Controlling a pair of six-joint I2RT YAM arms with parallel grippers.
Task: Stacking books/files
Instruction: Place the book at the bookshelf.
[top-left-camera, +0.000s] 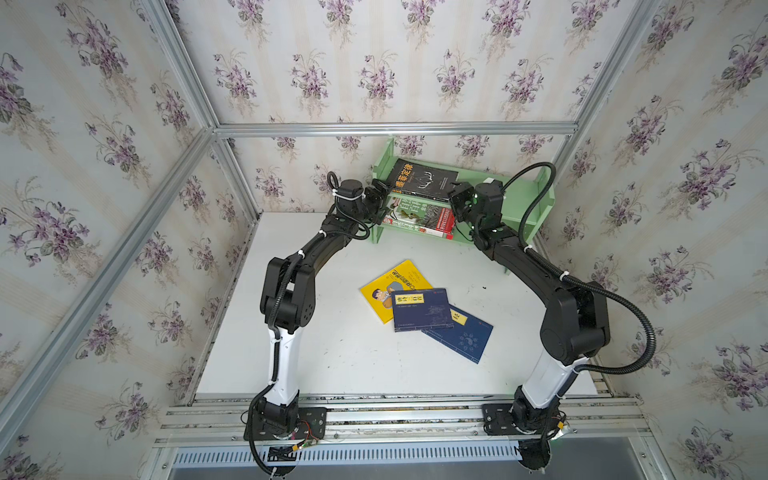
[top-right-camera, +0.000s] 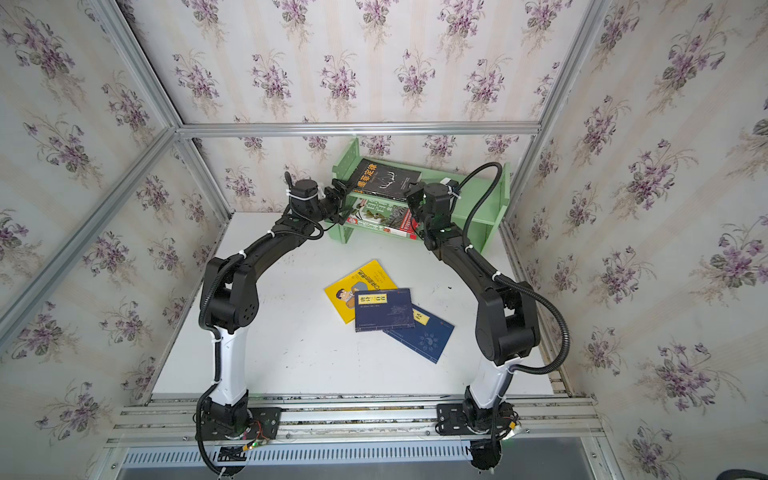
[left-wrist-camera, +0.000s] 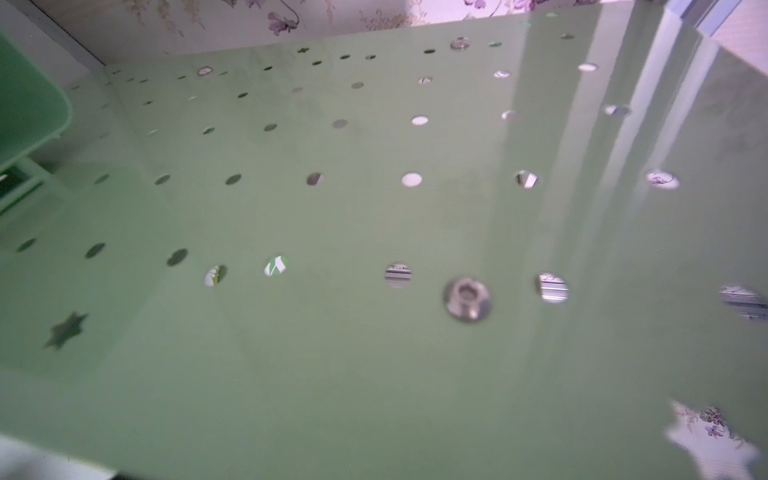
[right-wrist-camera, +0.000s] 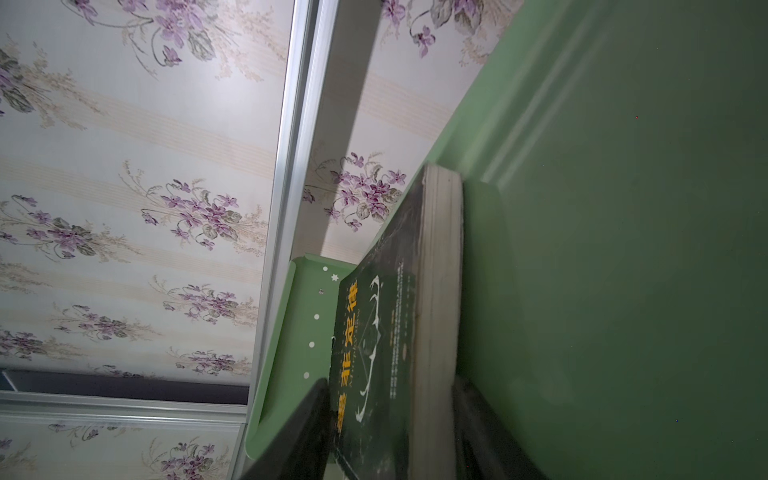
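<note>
We see the right fingers (right-wrist-camera: 303, 432) parted around one end of the black book (right-wrist-camera: 374, 332) with gold characters. One finger is on its cover side and the other on the opposite side, beside the page edges. Blur hides whether they press on the book or stand just clear of it.

The book lies flat on the top tier of the pale green shelf (top-left-camera: 383, 162), and its far end reaches toward the left fingers (top-left-camera: 383, 187). Those are spread wide and hold nothing. They sit just beside the shelf's perforated end panel (left-wrist-camera: 374, 353), which fills the left wrist view.

Below both sets of fingers, on the lower tier, lies the green plant-photo book (top-left-camera: 419, 212), its red band nearest the right fingers.

Well apart from either set of fingers, toward the arm bases, three more books lie on the white surface (top-left-camera: 332, 353). There is a yellow cartoon book (top-left-camera: 384, 284), and a navy book (top-left-camera: 419, 311) overlaps its corner. A second navy book (top-left-camera: 467, 338) is tucked partly under the first, on the right fingers' side.

Violet-flowered wallpaper (top-left-camera: 374, 62) lines the walls.
</note>
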